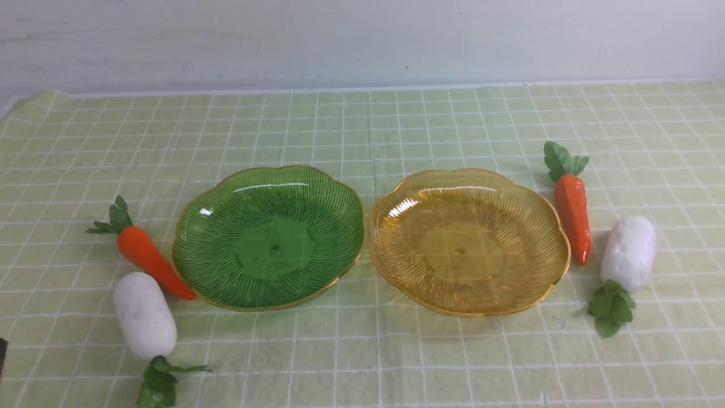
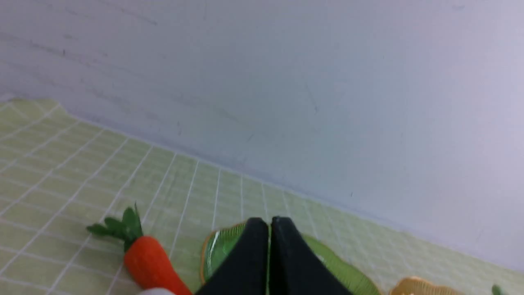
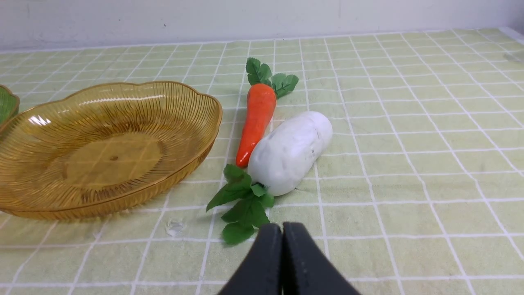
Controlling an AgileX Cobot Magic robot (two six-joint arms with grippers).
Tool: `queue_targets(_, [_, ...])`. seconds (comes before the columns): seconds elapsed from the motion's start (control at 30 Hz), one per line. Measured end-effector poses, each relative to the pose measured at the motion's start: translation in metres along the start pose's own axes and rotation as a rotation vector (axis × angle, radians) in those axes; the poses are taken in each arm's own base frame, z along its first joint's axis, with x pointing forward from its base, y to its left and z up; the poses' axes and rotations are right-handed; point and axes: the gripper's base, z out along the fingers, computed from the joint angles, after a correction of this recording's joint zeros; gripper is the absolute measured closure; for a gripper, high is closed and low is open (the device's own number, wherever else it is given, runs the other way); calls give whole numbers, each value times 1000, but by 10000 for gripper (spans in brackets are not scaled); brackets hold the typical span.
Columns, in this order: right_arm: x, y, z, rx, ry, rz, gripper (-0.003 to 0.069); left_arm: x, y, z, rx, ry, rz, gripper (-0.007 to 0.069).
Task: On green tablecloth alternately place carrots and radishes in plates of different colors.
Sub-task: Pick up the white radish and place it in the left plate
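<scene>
1. Front view: green plate (image 1: 268, 237) and amber plate (image 1: 469, 241) sit side by side on green tablecloth (image 1: 396, 124).
2. Left carrot (image 1: 150, 258) at green plate's 9 o'clock, just beside the rim; left radish (image 1: 144, 314) at 8 o'clock.
3. Right carrot (image 1: 572, 218) at amber plate's 3 o'clock; right radish (image 1: 628, 253) just past it.
4. Tools show only in wrist views: left tool (image 2: 269, 229) pinched together, holding nothing; right tool (image 3: 282, 231) likewise, near the right radish's leaves.

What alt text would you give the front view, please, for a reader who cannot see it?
Two empty plates, green plate left and amber plate right, sit side by side on a green tablecloth. The left carrot and left radish lie to their left, the right carrot and right radish to their right.
</scene>
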Motion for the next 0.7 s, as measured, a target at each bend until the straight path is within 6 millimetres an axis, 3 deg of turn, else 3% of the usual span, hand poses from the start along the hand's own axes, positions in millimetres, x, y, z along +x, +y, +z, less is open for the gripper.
queue_targets(0.13, [-11, 3, 0, -51, -127, 309, 673, -30, -10, -2, 44, -147, -177, 632])
queue_targets(0.23, [-21, 1, -2, -95, -240, 666, 673, -64, -30, -2, 68, -59, -188, 632])
queue_targets(0.37, [-26, -2, -4, -110, -303, 862, 673, -78, -47, 11, 13, 279, -126, 632])
queue_targets(0.5, [-29, -5, -5, -105, -345, 936, 673, -71, -49, 33, -81, 671, -14, 632])
queue_targets(0.6, [-30, -7, -5, -100, -366, 963, 673, -47, -39, 61, -171, 987, 45, 632])
queue_targets(0.7, [-37, -1, -8, -134, -315, 894, 673, -31, -32, 79, -215, 1109, 57, 632])
